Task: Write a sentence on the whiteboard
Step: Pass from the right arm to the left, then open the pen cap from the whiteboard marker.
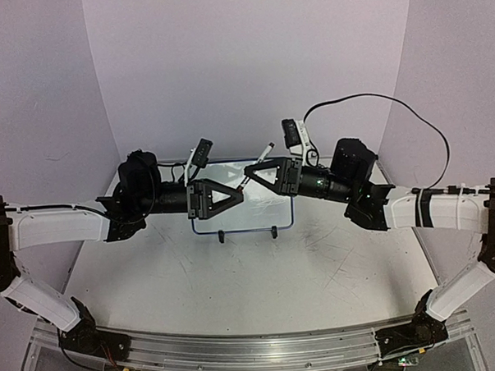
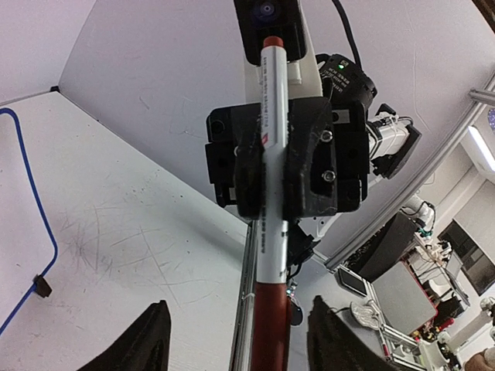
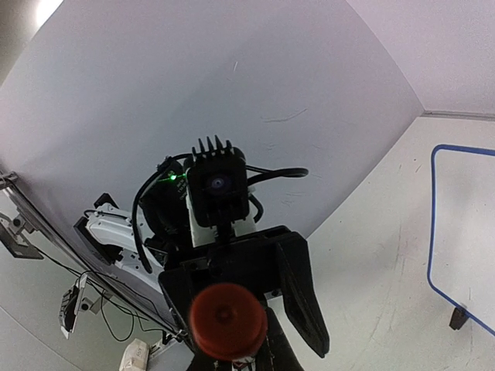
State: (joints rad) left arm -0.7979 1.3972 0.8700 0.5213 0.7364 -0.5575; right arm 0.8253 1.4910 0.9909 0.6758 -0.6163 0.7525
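Note:
The whiteboard, with its blue frame and two black clip feet, lies at the back middle of the table. Its frame also shows in the left wrist view and the right wrist view. No sentence shows on the visible white surface, and the grippers cover part of it. My right gripper is shut on a white marker with a red cap, held above the board. My left gripper faces it, open. Its fingers stand on either side of the cap without touching. The marker's red end fills the right wrist view's foreground.
A black cable loops behind the right arm. An aluminium rail runs along the near table edge. Pale walls close in the back and both sides. The table top is white and scuffed.

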